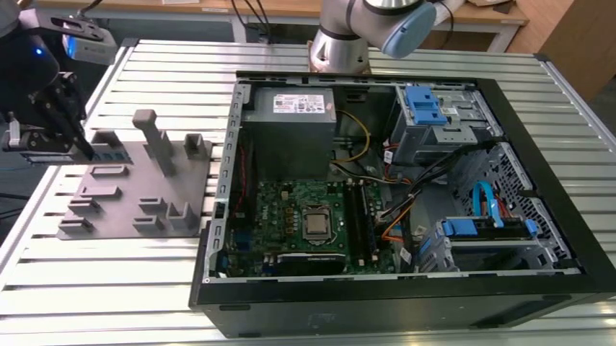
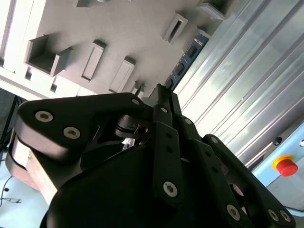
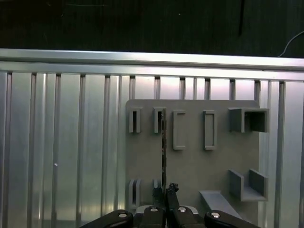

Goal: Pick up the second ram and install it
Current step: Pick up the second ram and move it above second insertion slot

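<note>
Claw (image 3: 164,191) is nearest the lens in both wrist views, clenched on the second ram (image 3: 163,142), which is seen edge-on against the grey slotted fixture (image 3: 194,171). The ram is held in the air, not in a slot. In the exterior view, claw and ram are at the fixture's 9 o'clock edge. The fixture lies on the slatted tabletop (image 1: 125,281), at 9 o'clock of the open computer case (image 1: 223,216).
</note>
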Robot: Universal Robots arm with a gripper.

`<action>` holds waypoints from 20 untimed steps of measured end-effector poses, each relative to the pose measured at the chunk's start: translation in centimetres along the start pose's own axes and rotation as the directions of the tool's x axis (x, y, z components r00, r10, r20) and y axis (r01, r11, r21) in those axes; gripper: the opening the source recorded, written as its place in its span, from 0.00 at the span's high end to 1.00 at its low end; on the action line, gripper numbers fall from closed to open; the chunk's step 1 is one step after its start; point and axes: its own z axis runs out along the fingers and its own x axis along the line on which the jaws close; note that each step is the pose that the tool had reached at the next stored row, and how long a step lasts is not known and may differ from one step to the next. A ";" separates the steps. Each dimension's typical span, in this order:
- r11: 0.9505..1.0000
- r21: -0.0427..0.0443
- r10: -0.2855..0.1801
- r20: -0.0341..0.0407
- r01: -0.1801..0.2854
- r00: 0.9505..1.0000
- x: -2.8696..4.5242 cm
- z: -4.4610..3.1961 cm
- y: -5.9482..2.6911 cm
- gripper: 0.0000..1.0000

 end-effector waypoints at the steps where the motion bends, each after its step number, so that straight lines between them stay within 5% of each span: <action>1: 1.000 0.000 0.000 0.000 0.000 1.000 0.00 -0.20 -0.01 0.86; 20: 1.000 0.000 0.000 0.000 0.000 1.000 0.00 -4.21 -0.07 0.86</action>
